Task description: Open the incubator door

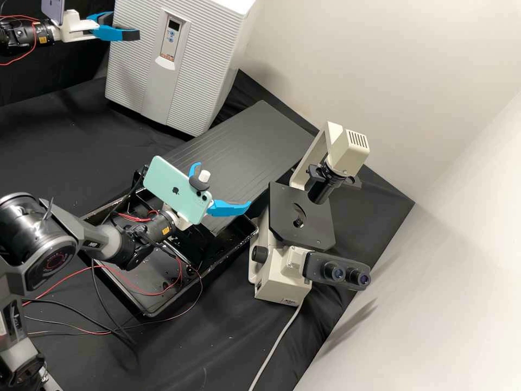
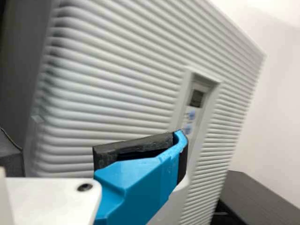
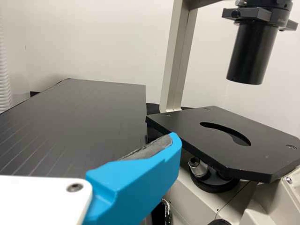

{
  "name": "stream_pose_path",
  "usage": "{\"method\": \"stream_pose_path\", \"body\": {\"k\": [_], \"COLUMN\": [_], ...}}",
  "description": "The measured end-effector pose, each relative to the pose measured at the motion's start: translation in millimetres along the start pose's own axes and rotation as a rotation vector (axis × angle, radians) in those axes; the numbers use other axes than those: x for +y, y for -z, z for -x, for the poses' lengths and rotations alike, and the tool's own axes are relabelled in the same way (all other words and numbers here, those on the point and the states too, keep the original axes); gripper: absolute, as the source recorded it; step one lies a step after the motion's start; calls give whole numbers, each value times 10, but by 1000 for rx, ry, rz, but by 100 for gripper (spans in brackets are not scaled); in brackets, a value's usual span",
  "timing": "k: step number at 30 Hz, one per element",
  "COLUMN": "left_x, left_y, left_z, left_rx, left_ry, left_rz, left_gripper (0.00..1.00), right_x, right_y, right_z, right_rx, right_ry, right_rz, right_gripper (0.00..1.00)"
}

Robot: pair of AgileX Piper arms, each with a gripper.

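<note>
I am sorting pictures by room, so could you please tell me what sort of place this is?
Probably a laboratory: a microscope with two eyepieces stands here, and farther back is a pale incubator with a small screen.

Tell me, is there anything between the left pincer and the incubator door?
Nothing visible stands in the way: the left pincer is right in front of the incubator door. The microscope stands off to one side.

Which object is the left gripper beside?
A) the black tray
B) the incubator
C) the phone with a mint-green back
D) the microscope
B: the high view shows the left gripper at the ribbed front of the incubator, and the left wrist view faces that same ribbed front.
</note>
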Motion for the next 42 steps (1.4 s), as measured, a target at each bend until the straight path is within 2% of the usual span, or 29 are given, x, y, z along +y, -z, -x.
{"method": "stream_pose_path", "body": {"k": [3,6,10,14,26,36,39,42], "left_x": [-39,-54,-140,-205,-265,-301,-307,-311], "left_y": [-70,-80,-114,-158,-190,-228,-239,-244], "left_z": [-42,-47,-4,45,147,200,203,201], "left_rx": [-13,-9,9,18,18,19,17,16], "left_ry": [13,9,11,24,29,48,51,51], "left_rz": [-3,11,50,56,82,82,60,60], "left_gripper": [100,100,100,100,100,100,100,100], "right_x": [0,0,0,0,0,0,0,0], "right_y": [0,0,0,0,0,0,0,0], "right_z": [0,0,0,0,0,0,0,0], "right_rx": [0,0,0,0,0,0,0,0], "right_ry": [0,0,0,0,0,0,0,0], "right_rz": [0,0,0,0,0,0,0,0], "right_gripper": [100,100,100,100,100,100,100,100]}}
